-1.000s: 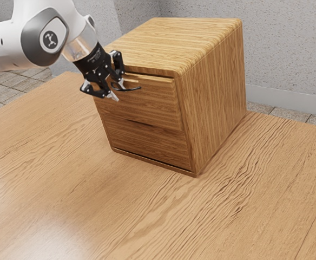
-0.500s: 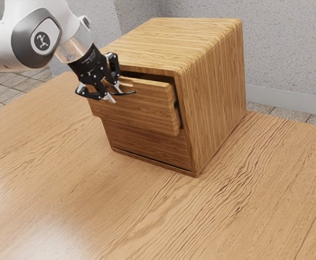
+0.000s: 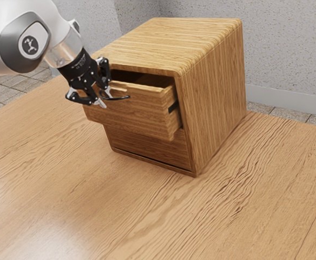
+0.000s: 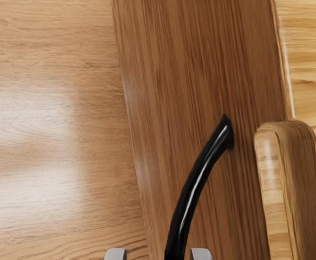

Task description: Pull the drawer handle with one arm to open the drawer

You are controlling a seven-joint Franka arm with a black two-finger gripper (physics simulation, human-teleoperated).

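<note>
A wooden cabinet [image 3: 201, 65] stands on a wooden table. Its top drawer [image 3: 142, 111] is partly slid out toward the exterior view's left, leaving a dark gap behind its front. My gripper [image 3: 101, 95] holds the thin black handle [image 3: 119, 98] on that drawer front, with a finger on either side. In the wrist view the curved black handle [image 4: 198, 189] rises from the drawer front [image 4: 201, 81], and it passes between my two grey fingertips [image 4: 114, 253].
The lower drawer [image 3: 147, 143] sits flush in the cabinet. A grey wall [image 3: 288, 43] runs behind the cabinet. Wooden tabletop [image 3: 147, 216] stretches out in front, with tiled floor [image 3: 6, 89] at the far left.
The top drawer has slid further out of the cabinet toward the exterior view's left. My gripper moved the same way with the handle in it.
</note>
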